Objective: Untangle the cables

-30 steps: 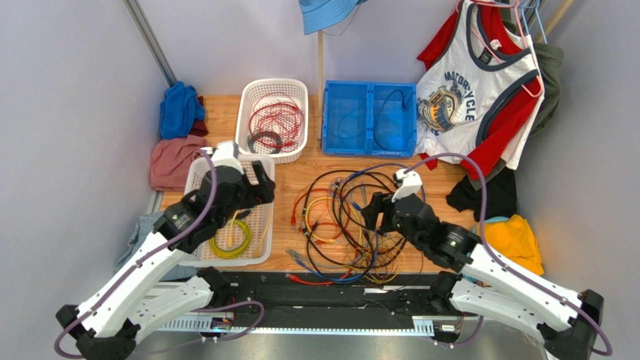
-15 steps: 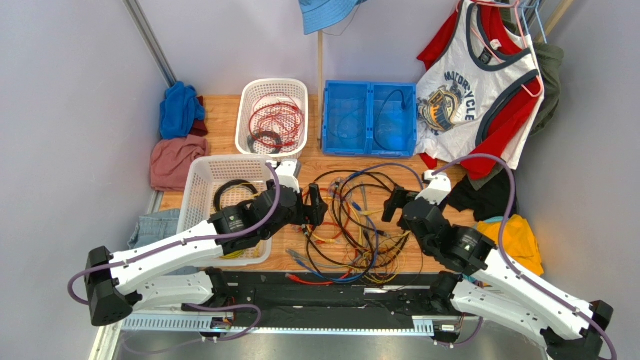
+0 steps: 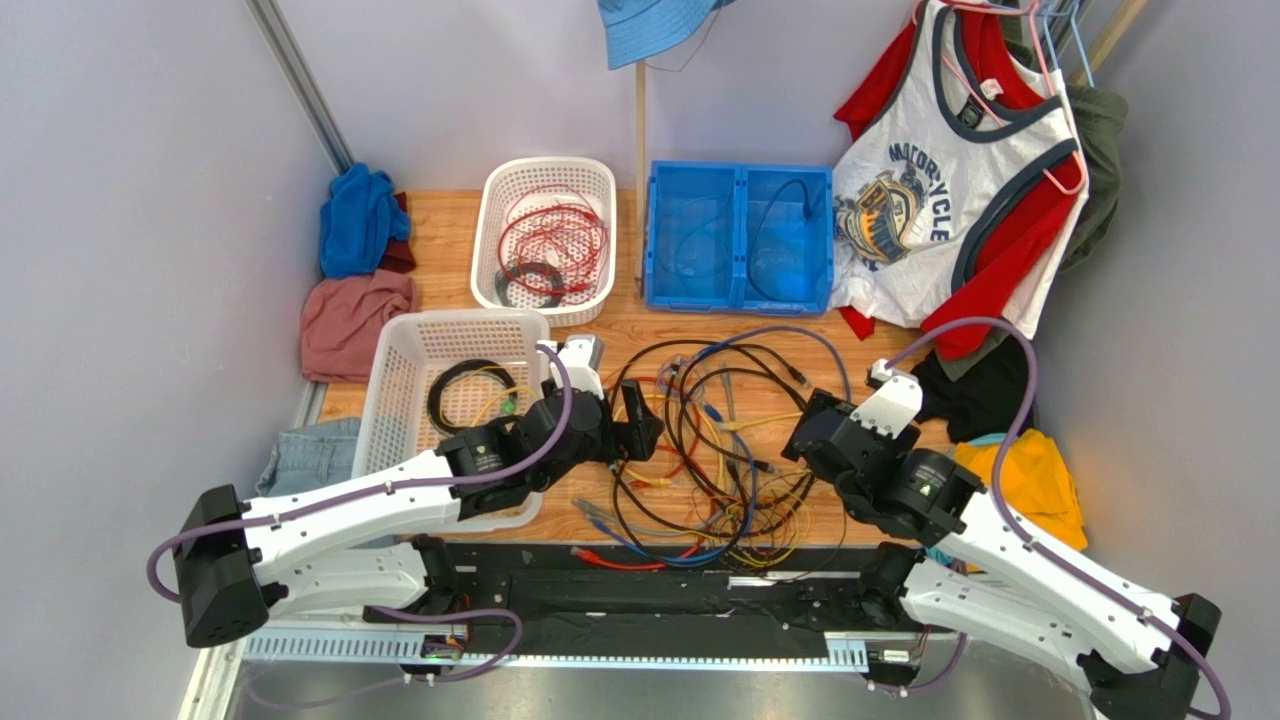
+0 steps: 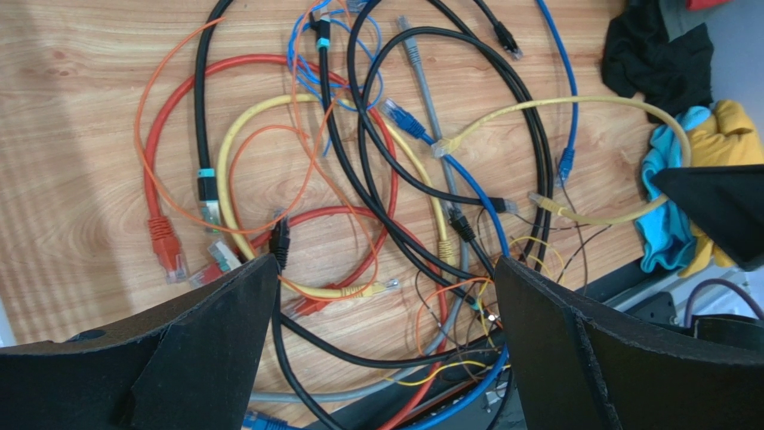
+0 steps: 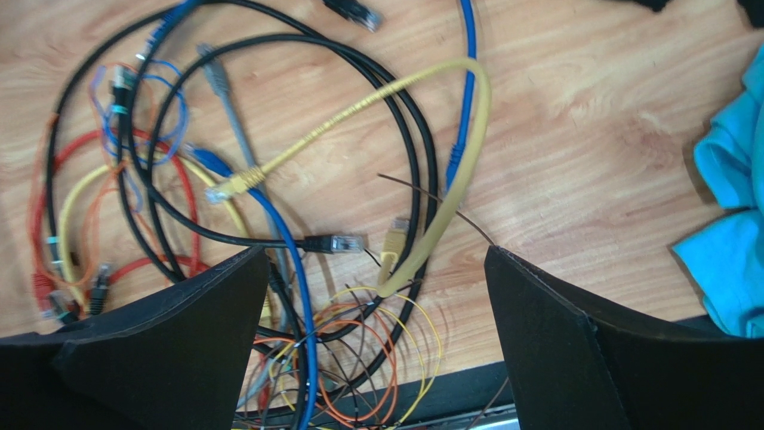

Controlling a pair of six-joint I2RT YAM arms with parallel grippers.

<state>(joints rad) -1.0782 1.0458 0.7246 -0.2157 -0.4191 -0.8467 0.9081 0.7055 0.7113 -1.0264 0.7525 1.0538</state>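
The knotted heap of thin black, blue, yellow, orange and red cables [image 3: 703, 450] is seen lying on the light wooden table [image 3: 872, 518], between the two grippers. Its small plug ends are made out clearly only in the wrist views: a red plug [image 4: 166, 251] at the heap's left side in the left wrist view, and a black plug [image 5: 341, 243] within the heap in the right. The arms are shown whole only by the top view. The left gripper [image 3: 637, 423] is carried to the heap's left edge on a low, outstretched white left arm [image 3: 346, 503]. The right gripper [image 3: 806, 435] is set at the heap's right edge on a bent white right arm [image 3: 1022, 578]. Both pairs of jaws are spread wide over the cords. A white lattice plastic basket [image 3: 394, 375] is shown left of the heap, and a blue plastic crate [image 3: 655, 240] beyond it.
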